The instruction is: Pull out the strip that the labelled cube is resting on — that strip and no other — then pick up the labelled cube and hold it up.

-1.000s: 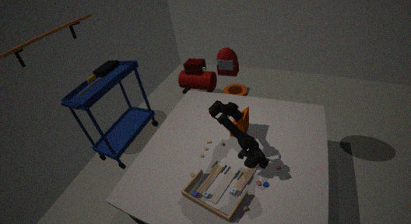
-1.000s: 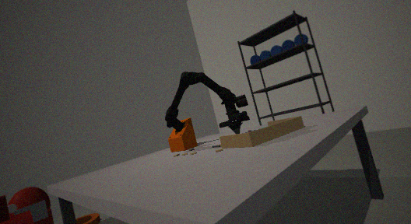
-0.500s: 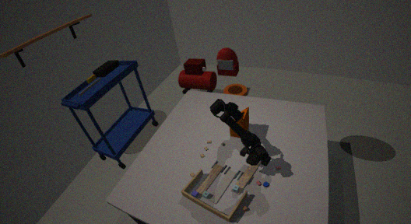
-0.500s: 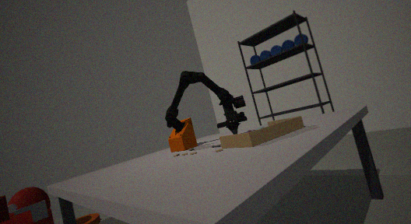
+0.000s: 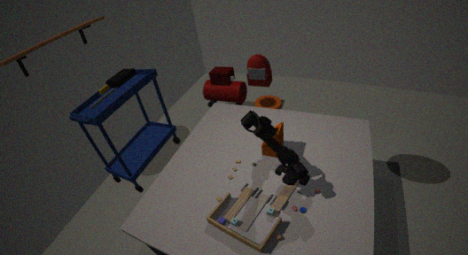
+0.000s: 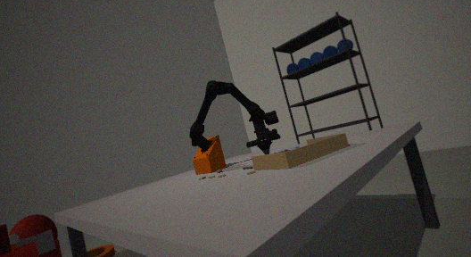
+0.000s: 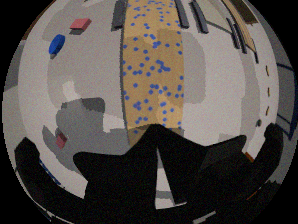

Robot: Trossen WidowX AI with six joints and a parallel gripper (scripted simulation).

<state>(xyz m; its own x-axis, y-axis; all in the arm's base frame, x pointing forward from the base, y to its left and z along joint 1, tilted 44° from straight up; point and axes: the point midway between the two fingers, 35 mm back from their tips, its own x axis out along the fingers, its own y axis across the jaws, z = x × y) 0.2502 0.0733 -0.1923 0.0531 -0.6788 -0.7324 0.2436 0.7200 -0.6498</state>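
A tan strip dotted with blue (image 5: 284,196) (image 7: 152,63) runs from the wooden tray (image 5: 239,239) (image 6: 294,157) out towards my gripper. A teal cube with a dark mark (image 5: 270,210) sits at the strip's far end, inside the tray. My gripper (image 5: 291,181) (image 6: 266,149) (image 7: 154,128) is low over the table, with its fingers shut on the strip's near end. A plain wooden strip (image 5: 239,202) and a grey strip (image 5: 254,210) lie side by side in the tray. Another teal cube (image 5: 234,221) and a purple cube (image 5: 221,220) rest at their far ends.
A small red piece (image 5: 294,208) (image 7: 80,24) and a blue piece (image 5: 303,209) (image 7: 56,43) lie right of the tray, and another red piece (image 5: 317,191) lies near the gripper. Small tan blocks (image 5: 235,169) are scattered to the left. The arm's orange base (image 5: 272,142) (image 6: 209,160) stands behind.
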